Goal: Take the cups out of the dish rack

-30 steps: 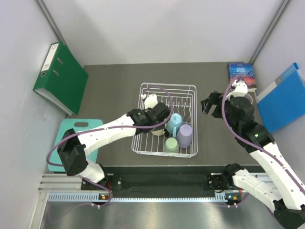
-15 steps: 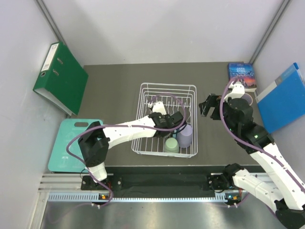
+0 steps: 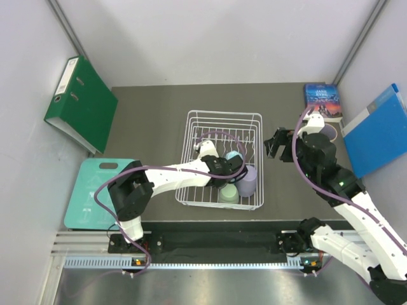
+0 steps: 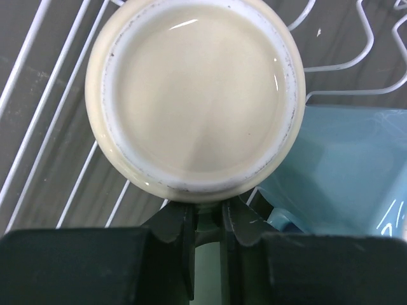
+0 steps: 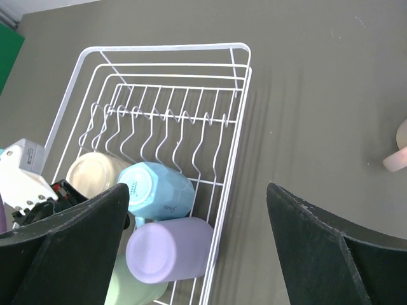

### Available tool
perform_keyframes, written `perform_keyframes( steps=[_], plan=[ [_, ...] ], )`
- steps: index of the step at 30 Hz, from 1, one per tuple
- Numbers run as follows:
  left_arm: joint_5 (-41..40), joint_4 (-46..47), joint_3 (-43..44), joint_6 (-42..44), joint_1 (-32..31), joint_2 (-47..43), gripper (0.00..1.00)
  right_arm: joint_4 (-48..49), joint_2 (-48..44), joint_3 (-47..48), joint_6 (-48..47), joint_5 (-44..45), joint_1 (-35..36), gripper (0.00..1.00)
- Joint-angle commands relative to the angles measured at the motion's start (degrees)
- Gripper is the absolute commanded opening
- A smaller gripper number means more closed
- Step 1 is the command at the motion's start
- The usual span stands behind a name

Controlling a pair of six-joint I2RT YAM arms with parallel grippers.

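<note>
The white wire dish rack [image 3: 197, 121] stands mid-table and also shows in the right wrist view [image 5: 159, 76]. In it lie a cream cup [image 5: 95, 173], a light blue cup [image 5: 159, 189], a lavender cup [image 5: 168, 249] and a sage green cup [image 5: 130, 286]. My left gripper [image 3: 226, 173] reaches into the rack. In its wrist view the gripper [image 4: 208, 213] is shut on the handle of the cream cup [image 4: 194, 95], bottom up, with the light blue cup [image 4: 343, 171] right beside it. My right gripper [image 3: 278, 141] hangs wide open and empty [image 5: 196, 189] above the rack's right edge. A pale pink cup [image 5: 398, 149] stands at the right.
A green binder [image 3: 82, 105] leans on the left wall and a teal cutting board [image 3: 95, 184] lies below it. A book [image 3: 322, 98] and a blue binder [image 3: 378, 130] lie at the back right. The rack's upright tines [image 5: 165, 127] rise behind the cups.
My left gripper has moved down into the rack, over the cream cup, and now covers it from above. My right gripper has barely moved.
</note>
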Motion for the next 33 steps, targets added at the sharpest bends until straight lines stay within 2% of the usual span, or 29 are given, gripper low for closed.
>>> perform_keyframes(
  steps=[1,4,8,10,14,18,20,25,27,28,29,31,33],
  plan=[
    [-1.01,0.34,-1.16,-0.79,-0.03,-0.52,0.0,0.12,-1.43,-0.84,-1.07,1.72,0.79,0.89],
    [-0.93,-0.01,-0.38,3.24,-0.03,-2.36,0.0,-0.24,-1.87,-0.93,-0.99,2.16,0.88,0.89],
    [-1.54,-6.06,3.93,12.11,-0.21,-5.61,0.0,-0.32,-2.57,-0.41,-0.73,2.16,0.88,0.89],
    [-2.41,-6.16,4.29,14.58,-0.3,-10.7,0.0,-0.32,-2.57,0.03,-0.55,1.99,0.88,0.89],
    [-1.37,0.24,1.84,23.71,-0.12,-21.94,0.0,0.38,-3.18,0.21,0.15,0.32,0.88,0.89],
    [0.03,8.58,-2.91,29.35,-0.03,-34.58,0.0,1.69,-4.06,-1.19,1.03,-1.79,0.88,0.89],
    [1.09,12.81,-5.02,32.94,0.14,-38.12,0.0,2.13,-3.98,-1.63,1.65,-2.14,0.97,0.89],
    [13.29,22.91,-10.37,41.74,0.67,-47.45,0.0,5.81,-4.41,-2.87,5.5,-5.21,0.97,0.87],
    [18.21,27.31,-11.87,42.54,0.76,-49.99,0.0,9.06,-4.33,-2.35,7.79,-11.43,0.88,0.87],
    [22.76,28.63,-13.36,42.98,0.76,-50.7,0.0,10.56,-3.81,-1.99,8.93,-19.81,0.88,0.87],
    [24.81,31.17,-13.98,43.16,0.76,-51.58,0.0,12.31,-2.58,-1.81,10.16,-23.81,0.97,0.86],
    [31.81,33.99,-15.83,43.86,1.02,-52.46,0.0,20.47,-2.22,-3.21,16.13,-31.9,0.97,0.86],
    [35.7,37.25,-16.45,43.86,1.28,-52.91,0.0,29.25,-3.62,-7.85,24.36,-35.09,0.97,0.83]
  ],
)
